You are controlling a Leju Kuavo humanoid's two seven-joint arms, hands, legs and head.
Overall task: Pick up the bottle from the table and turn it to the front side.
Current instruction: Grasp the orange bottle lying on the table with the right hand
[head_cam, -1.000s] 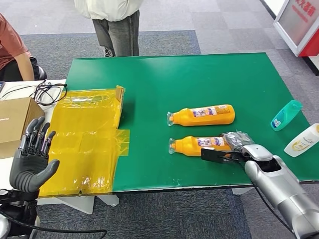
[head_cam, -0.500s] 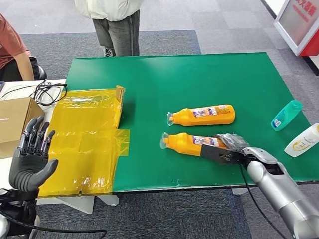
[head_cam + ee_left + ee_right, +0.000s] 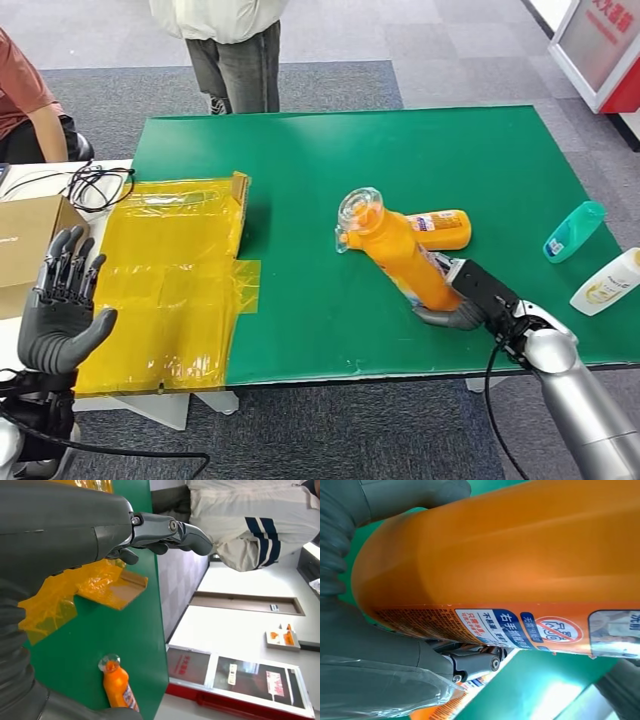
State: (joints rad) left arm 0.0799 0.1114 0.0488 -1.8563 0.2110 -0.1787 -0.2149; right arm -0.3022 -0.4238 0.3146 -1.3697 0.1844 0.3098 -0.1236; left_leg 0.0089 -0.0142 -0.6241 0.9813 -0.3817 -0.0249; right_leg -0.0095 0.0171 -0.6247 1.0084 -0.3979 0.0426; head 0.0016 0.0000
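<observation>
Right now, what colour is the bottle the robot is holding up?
Orange, with a clear cap. The bottle in the right hand shows best in the head view.

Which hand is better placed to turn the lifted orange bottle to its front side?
The right hand: it already grips the orange bottle near its base. The left hand is raised far away, beside the yellow plastic sheet.

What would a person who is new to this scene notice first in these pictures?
The orange plastic bottle, lifted cap-up at a tilt by the right hand over the green table. Behind it a second orange bottle lies flat. At the left, the open left hand is raised beside yellow plastic sheeting.
</observation>
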